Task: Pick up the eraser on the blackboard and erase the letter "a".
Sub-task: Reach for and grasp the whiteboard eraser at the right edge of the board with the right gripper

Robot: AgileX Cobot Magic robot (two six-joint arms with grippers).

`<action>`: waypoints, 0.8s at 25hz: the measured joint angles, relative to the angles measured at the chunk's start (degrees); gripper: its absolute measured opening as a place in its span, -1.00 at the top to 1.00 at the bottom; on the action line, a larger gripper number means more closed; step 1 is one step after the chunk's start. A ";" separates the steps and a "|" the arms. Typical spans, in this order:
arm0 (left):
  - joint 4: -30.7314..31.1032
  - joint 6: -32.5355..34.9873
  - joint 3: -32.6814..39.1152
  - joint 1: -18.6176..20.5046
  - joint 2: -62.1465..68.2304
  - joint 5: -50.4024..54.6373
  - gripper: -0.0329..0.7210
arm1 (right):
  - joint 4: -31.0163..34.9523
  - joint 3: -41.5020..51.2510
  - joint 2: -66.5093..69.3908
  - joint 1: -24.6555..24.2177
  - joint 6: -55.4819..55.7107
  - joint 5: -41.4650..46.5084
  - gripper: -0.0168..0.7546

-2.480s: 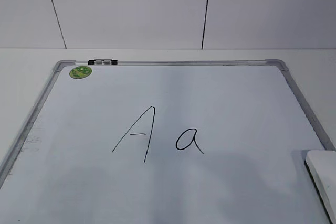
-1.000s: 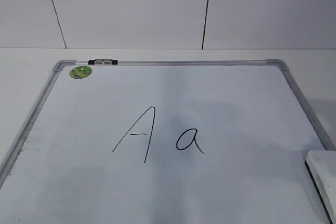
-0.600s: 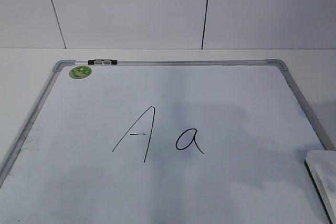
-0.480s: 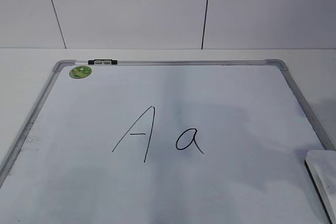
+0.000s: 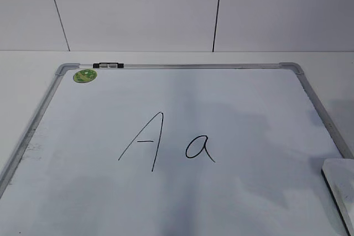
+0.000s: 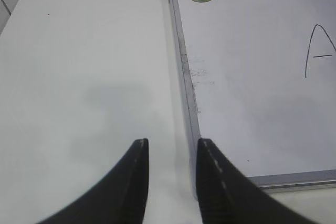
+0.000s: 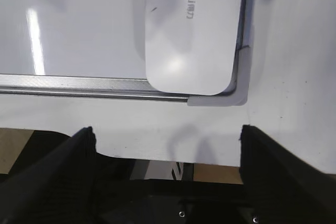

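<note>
The blackboard (image 5: 249, 98) is a white board in a grey frame, lying flat on the table. The letter "a" (image 5: 199, 148) is written in black beside a taller capital "A" (image 5: 145, 141). The eraser (image 5: 341, 183), a white block, lies at the board's near right corner; the right wrist view shows it (image 7: 194, 40) with a grey mark on top. My right gripper (image 7: 167, 129) is open and empty, above the table edge just short of the eraser. My left gripper (image 6: 171, 145) is open and empty over the board's left frame (image 6: 185, 77). Neither gripper shows in the exterior view.
A round green sticker (image 5: 84, 75) and a small black clip (image 5: 108, 66) sit at the board's far left corner. A white wall stands behind the table. The table's near edge (image 7: 157, 158) lies just under my right gripper, with floor below.
The eraser and the writing have not moved. A faint shadow over the right part of the board has shifted a little.
</note>
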 joint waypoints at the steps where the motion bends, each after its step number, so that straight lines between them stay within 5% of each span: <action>1: 0.00 0.00 0.00 0.00 0.00 0.00 0.29 | 0.00 0.00 0.21 0.00 -0.43 -0.14 -0.80; 20: 0.00 0.00 0.00 0.00 0.00 0.00 0.29 | -1.62 0.00 7.07 0.09 0.91 -9.17 -0.80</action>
